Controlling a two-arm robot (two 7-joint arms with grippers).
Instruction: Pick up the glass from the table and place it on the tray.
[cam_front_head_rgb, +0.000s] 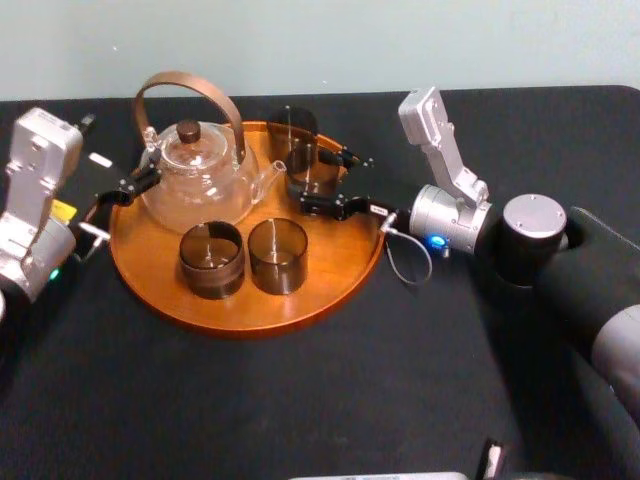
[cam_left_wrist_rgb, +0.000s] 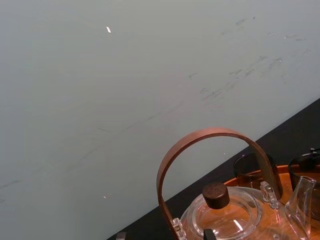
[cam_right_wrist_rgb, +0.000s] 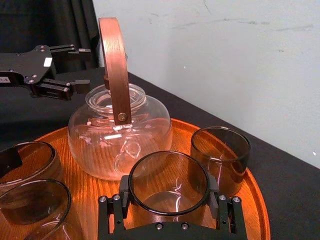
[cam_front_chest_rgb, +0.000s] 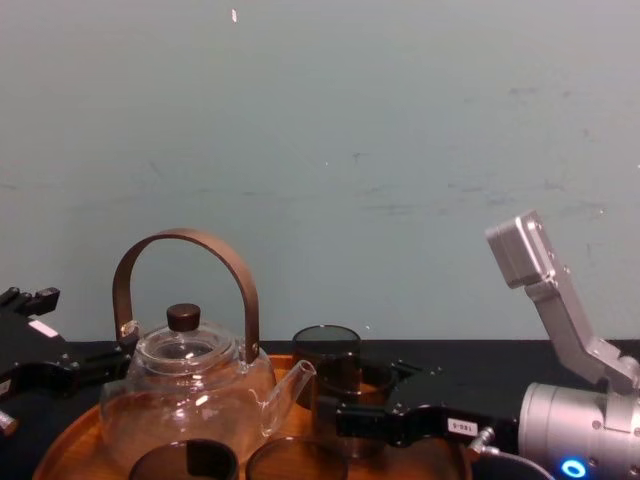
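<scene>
While the left end effector (cam_front_head_rgb: 148, 166) hovers with its fingers apart at the left rim of the round wooden tray (cam_front_head_rgb: 250, 310), beside the glass teapot (cam_front_head_rgb: 200, 180), we see the right end effector (cam_front_head_rgb: 322, 182) clamped on a smoky glass (cam_right_wrist_rgb: 167, 187) standing on that tray just right of the teapot's spout. A second glass (cam_right_wrist_rgb: 220, 155) stands just behind it. A third glass (cam_front_head_rgb: 211, 258) and a fourth glass (cam_front_head_rgb: 277, 255) sit side by side at the tray's front. All four look empty, and the black desk (cam_front_head_rgb: 400, 380) carries the tray

Lab-type robot test bench, by the look of it. Matte black table (cam_front_head_rgb: 330, 400) set against a bare, scuffed pale wall (cam_front_chest_rgb: 350, 120).
</scene>
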